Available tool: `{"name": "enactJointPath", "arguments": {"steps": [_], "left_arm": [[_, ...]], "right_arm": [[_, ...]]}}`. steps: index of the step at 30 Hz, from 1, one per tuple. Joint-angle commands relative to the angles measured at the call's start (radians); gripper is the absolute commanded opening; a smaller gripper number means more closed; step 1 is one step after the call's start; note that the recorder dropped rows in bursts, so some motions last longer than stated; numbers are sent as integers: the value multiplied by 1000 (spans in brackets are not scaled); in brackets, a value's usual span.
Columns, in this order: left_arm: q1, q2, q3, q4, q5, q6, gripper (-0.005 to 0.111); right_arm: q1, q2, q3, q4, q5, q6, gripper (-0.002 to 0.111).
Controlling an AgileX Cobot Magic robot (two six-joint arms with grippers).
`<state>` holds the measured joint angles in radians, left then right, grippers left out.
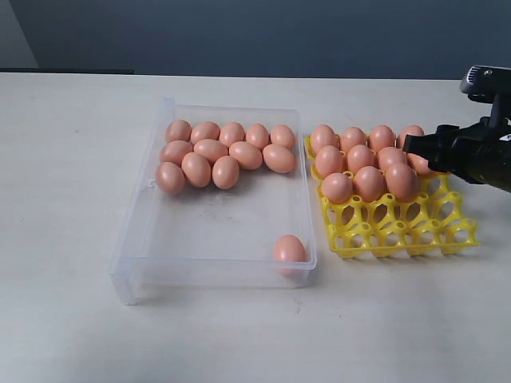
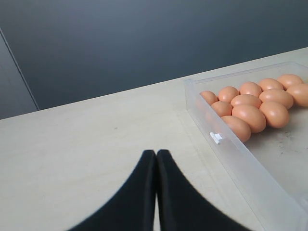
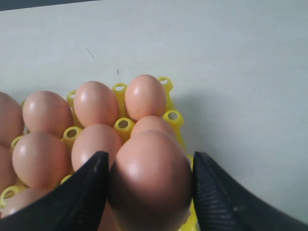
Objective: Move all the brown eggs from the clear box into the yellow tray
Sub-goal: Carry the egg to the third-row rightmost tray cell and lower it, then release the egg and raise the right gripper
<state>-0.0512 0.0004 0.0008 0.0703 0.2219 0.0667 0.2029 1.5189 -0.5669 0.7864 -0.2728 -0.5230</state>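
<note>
My right gripper (image 1: pixel 417 153) hangs over the far right part of the yellow tray (image 1: pixel 399 231), and in the right wrist view this gripper (image 3: pixel 149 154) is shut on a brown egg (image 3: pixel 150 178) just above the tray's cups. Several brown eggs (image 1: pixel 359 163) fill the tray's far rows (image 3: pixel 96 103). The clear box (image 1: pixel 215 275) holds a cluster of several eggs (image 1: pixel 223 152) at its far end and one lone egg (image 1: pixel 288 250) in its near right corner. My left gripper (image 2: pixel 156 153) is shut and empty over bare table beside the box wall (image 2: pixel 240 159); the exterior view does not show it.
The tray's near rows of cups (image 1: pixel 415 223) stand open. The box and tray sit side by side on a pale table (image 1: pixel 72 199). A dark wall runs behind the table's far edge.
</note>
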Motion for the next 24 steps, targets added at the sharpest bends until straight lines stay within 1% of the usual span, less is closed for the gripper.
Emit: {"name": "enactJointPath", "arguments": {"steps": [1,3,4,9,11,15,16,17,24], "left_arm": [[0,0,-1,0,-15,-3,0],[0,0,-1,0,-15,-3,0],[0,0,-1,0,-15,-3,0],[0,0,-1,0,-15,-3,0],[0,0,-1,0,-15,-3,0],[0,0,-1,0,-15,-3,0],[0,0,-1,0,-15,-3,0],[0,0,-1,0,-15,-3,0],[0,0,-1,0,-15,-3,0]], "right_arm": [[-6,-8,4,-15,-14,-8,22],[-6,-8,4,-15,-14,-8,30],[-6,-8,4,-15,-14,-8,32],[-6,-8,4,-15,-14,-8,33],[-6,-8,4,-15,-2,-8,35],[-6,-8,4,-15,8,-8,51],[-6,-8,4,-15,6,-8,54],[-6,-8,4,-15,2,-8,55],[-6,-8,-2,-19,11,-8,55]]}}
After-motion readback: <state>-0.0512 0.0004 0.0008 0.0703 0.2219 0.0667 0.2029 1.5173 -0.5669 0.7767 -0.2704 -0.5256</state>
